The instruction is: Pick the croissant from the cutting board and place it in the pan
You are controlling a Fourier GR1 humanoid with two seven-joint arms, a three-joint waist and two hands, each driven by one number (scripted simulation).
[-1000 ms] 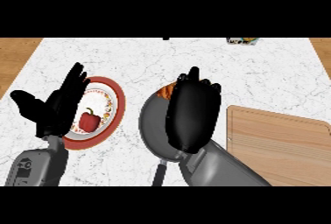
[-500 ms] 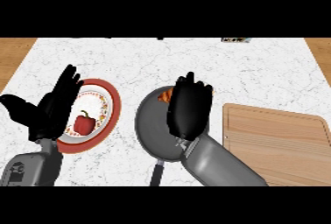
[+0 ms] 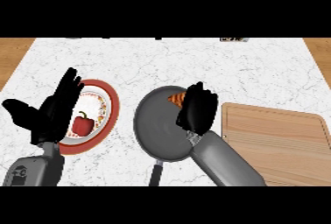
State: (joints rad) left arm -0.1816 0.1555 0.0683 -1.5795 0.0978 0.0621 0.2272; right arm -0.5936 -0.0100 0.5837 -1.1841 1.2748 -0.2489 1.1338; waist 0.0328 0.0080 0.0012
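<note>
The white marbled surface (image 3: 194, 61) fills the view, with wood showing at both far corners. On its right side lies the wooden cutting board (image 3: 278, 135), bare on top, its left edge just beside the pan. The dark grey pan (image 3: 158, 131) sits in the middle, its handle pointing toward the lower edge. Left of it, apart from it, stands a red-rimmed plate (image 3: 107, 98) carrying a red pepper (image 3: 81, 124).

The right hand (image 3: 197, 113) is above the pan's right half, fingers pointing away and slightly curved. The croissant (image 3: 176, 97) shows as an orange patch at the hand's upper left, over the pan's far part; whether the fingers clasp it or it already lies on the pan cannot be told. The left hand (image 3: 55, 111) is held open at the left, fingers straight and spread, partly covering the plate's left side.

Against half a second earlier, the right hand has drawn a little nearer the pan's right rim, and more of the croissant shows beside it. The left hand, plate, pan and board keep the same arrangement.
</note>
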